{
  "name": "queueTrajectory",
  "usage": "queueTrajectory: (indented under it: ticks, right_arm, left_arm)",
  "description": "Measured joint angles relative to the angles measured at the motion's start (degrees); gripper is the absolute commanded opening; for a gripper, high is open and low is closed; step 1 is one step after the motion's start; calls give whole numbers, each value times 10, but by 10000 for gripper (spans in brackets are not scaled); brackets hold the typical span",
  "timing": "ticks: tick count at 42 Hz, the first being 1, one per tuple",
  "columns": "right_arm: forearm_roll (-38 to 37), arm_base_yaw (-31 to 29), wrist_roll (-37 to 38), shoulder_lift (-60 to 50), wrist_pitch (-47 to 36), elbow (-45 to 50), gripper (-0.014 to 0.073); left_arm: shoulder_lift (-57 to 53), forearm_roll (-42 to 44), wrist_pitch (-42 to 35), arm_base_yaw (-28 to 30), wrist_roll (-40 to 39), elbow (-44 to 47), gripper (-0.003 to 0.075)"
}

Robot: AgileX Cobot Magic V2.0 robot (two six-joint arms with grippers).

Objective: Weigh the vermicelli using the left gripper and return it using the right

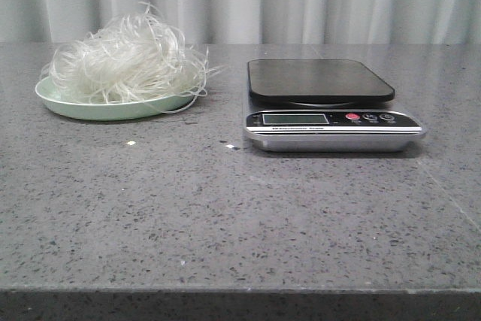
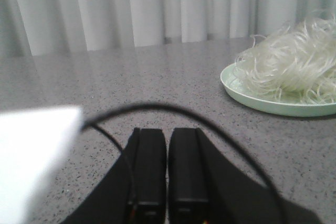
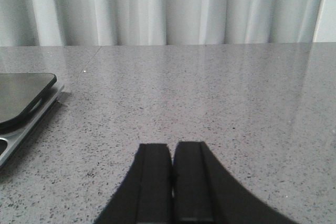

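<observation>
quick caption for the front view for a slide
Vermicelli piled on a pale green plate at left, empty digital scale at right, on a grey speckled table.

You have broad open grey speckled stone tabletop [image 1: 225,223] across the whole lower half of the front frame. Two things stand in the way higher up: at upper left, the pale green round plate [image 1: 105,109] heaped with the fluffy whitish tangle of vermicelli [image 1: 124,62], stray strands looping past its right rim; at centre right, the silver digital kitchen scale with its black platform [image 1: 319,80]. Between them runs a bare lane.
</observation>
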Motion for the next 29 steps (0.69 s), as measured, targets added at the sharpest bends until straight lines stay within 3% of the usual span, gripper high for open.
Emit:
queueTrajectory:
  ticks: [14, 29]
  right_arm:
    - [0, 0, 0, 0, 0, 0, 151]
    - [0, 0, 0, 0, 0, 0, 151]
  left_arm:
    - [0, 0, -22, 0, 0, 0, 137]
    - [0, 0, -162, 0, 0, -16, 137]
